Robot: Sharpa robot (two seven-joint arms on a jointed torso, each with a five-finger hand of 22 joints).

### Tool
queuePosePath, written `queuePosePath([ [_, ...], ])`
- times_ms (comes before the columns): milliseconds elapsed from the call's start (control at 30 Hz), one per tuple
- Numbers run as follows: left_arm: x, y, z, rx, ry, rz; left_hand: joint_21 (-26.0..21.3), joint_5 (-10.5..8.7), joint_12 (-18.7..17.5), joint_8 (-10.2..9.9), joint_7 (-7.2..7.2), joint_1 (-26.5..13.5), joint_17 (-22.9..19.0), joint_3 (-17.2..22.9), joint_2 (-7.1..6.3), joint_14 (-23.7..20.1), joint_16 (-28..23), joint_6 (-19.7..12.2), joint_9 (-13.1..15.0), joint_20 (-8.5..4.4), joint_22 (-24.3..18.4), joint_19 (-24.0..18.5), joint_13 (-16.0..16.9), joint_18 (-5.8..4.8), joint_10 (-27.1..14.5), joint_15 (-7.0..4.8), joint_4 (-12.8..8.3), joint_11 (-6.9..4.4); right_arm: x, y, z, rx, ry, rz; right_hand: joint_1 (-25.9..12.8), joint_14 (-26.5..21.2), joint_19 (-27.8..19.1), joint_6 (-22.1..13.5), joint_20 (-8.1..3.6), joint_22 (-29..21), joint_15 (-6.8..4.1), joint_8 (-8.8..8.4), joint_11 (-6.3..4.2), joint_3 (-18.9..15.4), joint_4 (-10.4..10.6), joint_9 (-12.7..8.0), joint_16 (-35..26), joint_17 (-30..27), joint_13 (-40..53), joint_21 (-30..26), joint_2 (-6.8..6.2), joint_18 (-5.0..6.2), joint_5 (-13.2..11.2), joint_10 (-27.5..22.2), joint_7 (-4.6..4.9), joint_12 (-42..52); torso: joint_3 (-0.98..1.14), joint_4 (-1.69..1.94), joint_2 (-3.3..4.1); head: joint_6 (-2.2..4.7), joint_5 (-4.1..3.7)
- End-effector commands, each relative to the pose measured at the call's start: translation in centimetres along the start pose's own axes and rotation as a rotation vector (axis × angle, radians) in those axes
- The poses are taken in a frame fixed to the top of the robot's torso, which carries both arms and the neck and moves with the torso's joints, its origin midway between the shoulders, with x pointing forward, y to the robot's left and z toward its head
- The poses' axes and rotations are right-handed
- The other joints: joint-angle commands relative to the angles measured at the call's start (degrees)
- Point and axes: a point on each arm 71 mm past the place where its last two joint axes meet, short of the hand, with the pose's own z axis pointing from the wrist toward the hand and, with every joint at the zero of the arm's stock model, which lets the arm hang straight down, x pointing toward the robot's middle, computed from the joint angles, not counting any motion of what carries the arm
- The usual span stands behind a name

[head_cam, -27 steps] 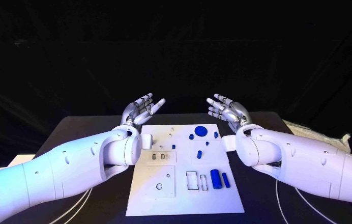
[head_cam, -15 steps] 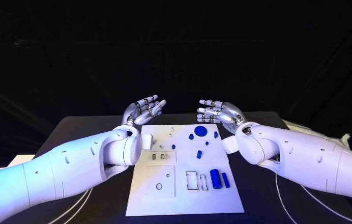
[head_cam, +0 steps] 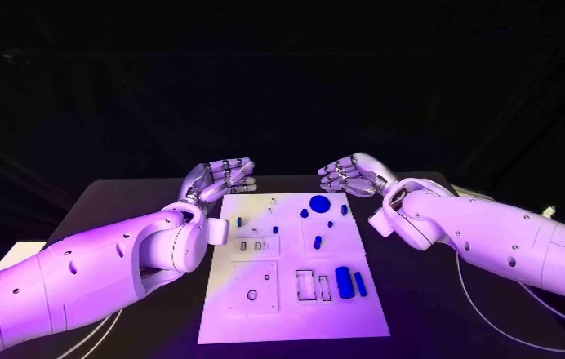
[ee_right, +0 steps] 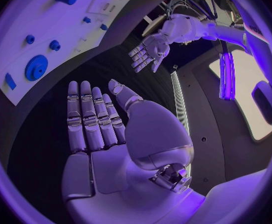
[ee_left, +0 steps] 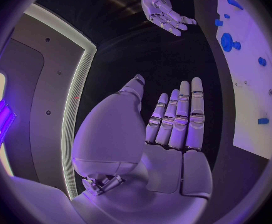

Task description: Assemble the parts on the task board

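Note:
The white task board lies in the middle of the black table. Blue parts rest on it: a round gear near its far end, a short peg at its middle, and a thick cylinder with a thin bar beside it at the near right. My left hand hovers past the board's far left corner, my right hand past its far right corner. Both hold nothing. The wrist views show each palm flat with its fingers straight. The gear also shows there.
The board has several cut-out slots at its near half and small sockets left of the middle. White cables run over the table at the near left and right. Black table surface surrounds the board.
The right hand has turned and come slightly lower over the board's far end. The right hand has also moved inward toward the left hand. The parts lie as before.

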Motion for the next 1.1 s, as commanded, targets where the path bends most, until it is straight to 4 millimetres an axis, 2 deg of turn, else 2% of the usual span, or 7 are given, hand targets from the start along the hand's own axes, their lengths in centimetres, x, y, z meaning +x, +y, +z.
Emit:
queuePosePath([
  [33,1.0,-1.0,-0.5,0.037,0.088,-0.010,0.5,-0.31,-0.3,-0.5,-0.49,0.2,1.3,-0.1,1.54,4.1,0.1,2.6,0.1,-1.10,-0.2,5.0,0.1,0.68,3.2,-1.09,-1.8,-0.80,0.4,0.4,0.2,-0.007,0.054,-0.320,-0.1,10.6,7.8,3.4,-3.40,1.8,-3.07,-0.31,-1.80,0.7,-0.1,0.2,2.9,1.1,0.1,4.9,-1.93,0.93,-2.3,4.4,-1.03,-0.5,-0.45,0.41,1.79,0.55,-0.36],
  [300,1.4,-1.9,-1.5,0.027,0.115,-0.047,0.2,-0.36,-0.5,-0.5,-0.38,-0.1,1.5,-0.3,1.67,4.3,-0.3,3.0,0.1,-1.18,-0.3,5.4,0.1,0.63,3.6,-1.11,-2.1,-0.83,0.8,1.6,0.9,-0.006,0.130,-0.563,0.4,22.0,15.8,4.8,-7.10,5.5,-5.94,-0.43,-3.57,-1.3,0.4,0.2,8.2,4.4,0.2,12.4,-3.56,0.81,-4.9,6.3,-2.77,-0.8,-0.75,0.75,3.89,1.16,-0.26],
  [400,1.5,-2.1,-1.8,0.023,0.122,-0.058,0.2,-0.36,-0.5,-0.5,-0.38,-0.1,1.5,-0.3,1.67,4.3,-0.3,3.0,0.1,-1.18,-0.3,5.4,0.1,0.63,3.6,-1.11,-2.1,-0.83,1.0,2.0,1.2,-0.004,0.159,-0.624,0.5,22.5,17.3,4.9,-7.91,7.4,-6.42,-0.51,-3.95,-2.1,0.9,0.1,11.9,6.9,0.2,15.8,-3.88,0.60,-5.1,5.6,-3.29,-0.9,-0.88,0.92,4.62,1.38,-0.55],
  [500,1.7,-2.3,-1.9,0.021,0.126,-0.066,0.1,-0.35,-0.6,-0.5,-0.36,-0.1,1.5,-0.3,1.70,4.3,-0.4,3.1,0.1,-1.18,-0.4,5.4,0.1,0.61,3.6,-1.10,-2.1,-0.81,1.1,2.1,1.5,0.014,0.195,-0.676,0.6,22.7,17.6,4.4,-8.09,9.5,-6.58,-0.55,-4.13,-2.9,1.3,0.1,16.8,10.0,0.3,19.1,-4.45,0.46,-5.1,3.9,-3.46,-0.7,-1.05,1.24,5.20,1.17,-1.04],
  [767,2.2,-2.6,-2.0,0.020,0.138,-0.084,-0.1,-0.37,-0.9,-0.6,-0.29,-0.4,1.6,-0.4,1.82,4.3,-0.7,3.2,0.1,-1.16,-0.5,5.5,0.0,0.58,3.4,-1.04,-2.3,-0.73,1.0,2.6,2.1,0.045,0.234,-0.757,1.1,22.4,16.4,4.9,-8.09,14.9,-6.58,-0.48,-4.14,-3.3,2.2,0.1,28.7,17.4,0.2,27.5,-4.15,0.56,-4.3,2.3,-3.89,-0.3,-1.07,2.13,6.08,0.84,-0.87],
  [967,2.7,-2.9,-2.3,0.017,0.153,-0.105,-0.3,-0.39,-1.0,-0.7,-0.28,-0.7,1.7,-0.7,1.83,4.3,-0.9,3.2,0.0,-1.14,-0.6,5.6,0.0,0.56,3.4,-1.00,-2.3,-0.69,0.9,3.0,2.6,0.055,0.250,-0.777,0.8,22.4,15.3,6.2,-7.87,18.3,-6.62,-0.40,-4.18,-2.7,3.1,0.2,37.6,24.4,0.2,32.7,-3.69,0.64,-4.4,3.7,-4.03,0.4,-1.27,2.34,6.77,0.56,-0.76],
  [1100,3.1,-3.0,-2.3,0.015,0.163,-0.113,-0.4,-0.37,-1.2,-0.7,-0.23,-0.7,1.8,-0.7,1.93,4.3,-1.0,3.2,0.0,-1.14,-0.7,5.7,0.0,0.56,3.3,-0.99,-2.4,-0.66,1.1,3.2,2.8,0.051,0.265,-0.780,0.9,22.1,14.9,7.2,-7.89,20.4,-6.68,-0.24,-4.42,-1.7,3.2,0.3,40.5,27.1,0.2,35.0,-3.20,0.55,-4.4,4.4,-4.25,0.6,-1.20,2.55,6.94,0.42,-0.74],
])
